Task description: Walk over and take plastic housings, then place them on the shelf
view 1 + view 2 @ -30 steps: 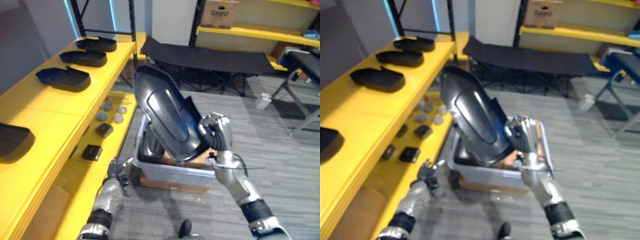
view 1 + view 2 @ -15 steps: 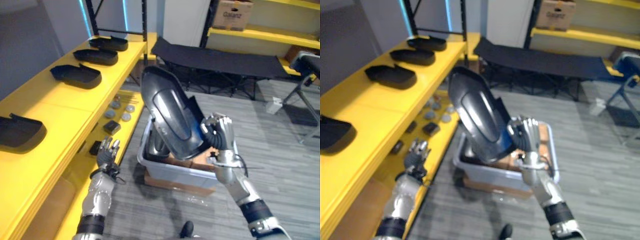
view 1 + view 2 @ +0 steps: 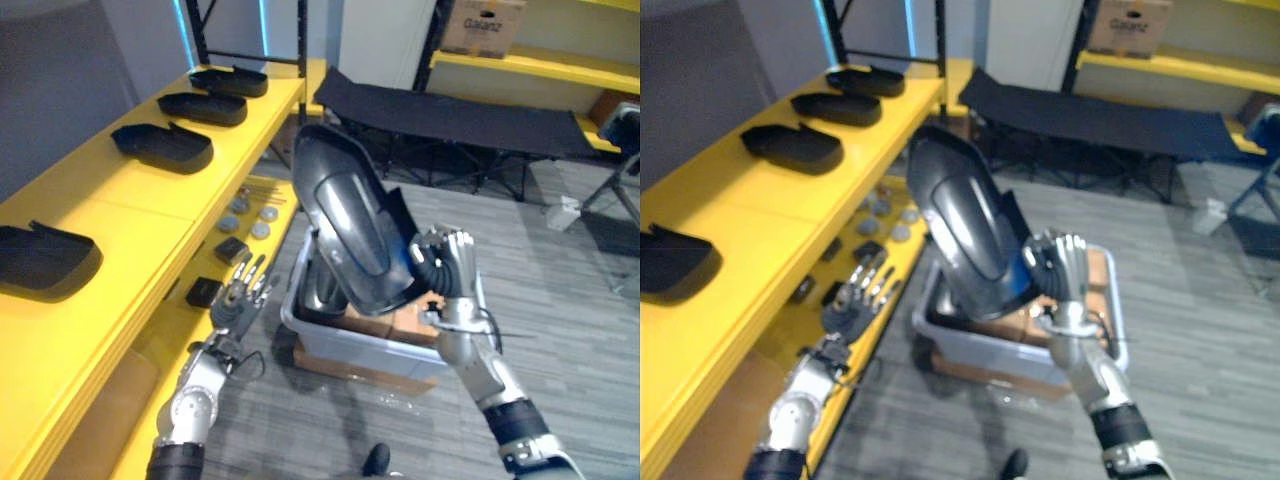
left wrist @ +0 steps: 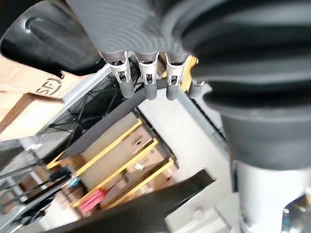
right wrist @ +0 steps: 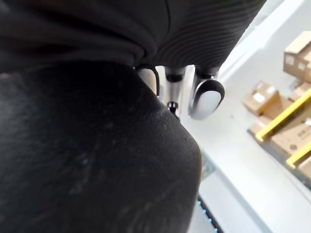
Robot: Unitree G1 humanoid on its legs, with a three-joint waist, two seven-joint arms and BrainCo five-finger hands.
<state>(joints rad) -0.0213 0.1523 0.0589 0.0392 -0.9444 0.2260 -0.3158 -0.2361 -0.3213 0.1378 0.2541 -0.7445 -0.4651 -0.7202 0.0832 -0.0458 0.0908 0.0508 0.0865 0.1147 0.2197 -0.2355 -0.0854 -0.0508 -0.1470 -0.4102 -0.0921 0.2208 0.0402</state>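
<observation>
I have the plastic housing (image 3: pixel 350 225) up in my right hand (image 3: pixel 447 272), just right of dead ahead. The fingers are curled round its lower edge, and in the right wrist view its dark shell lies tight against the palm. It stands tilted, its narrow end pointing to about 11 o'clock. Directly beneath it is the grey bin (image 3: pixel 360 345), which rests on a flat cardboard box (image 3: pixel 345 367) on the floor. A second housing (image 3: pixel 320 285) stands in the bin's left end, with brown cardboard beside it. My left hand (image 3: pixel 240 300) is raised at about 9 o'clock of the bin, fingers straight and spread, holding nothing. It hangs just off the front edge of the lower shelf level. The yellow shelf (image 3: pixel 150 195) runs along my left from 8 o'clock up to 11 o'clock. A row of dark housings (image 3: pixel 165 147) lies well spaced on its top level, with bare yellow between the nearest one at 9 o'clock and the next. On the lower level, past my left hand, are some small round discs (image 3: pixel 250 215) and four small black blocks (image 3: pixel 232 248). The bin itself stands to the right of the shelf. At 12 o'clock, beyond the housing, a black folding cot (image 3: pixel 450 110) stands on the grey floor. Behind the cot, a carton (image 3: pixel 483 25) rests on another yellow rack.
</observation>
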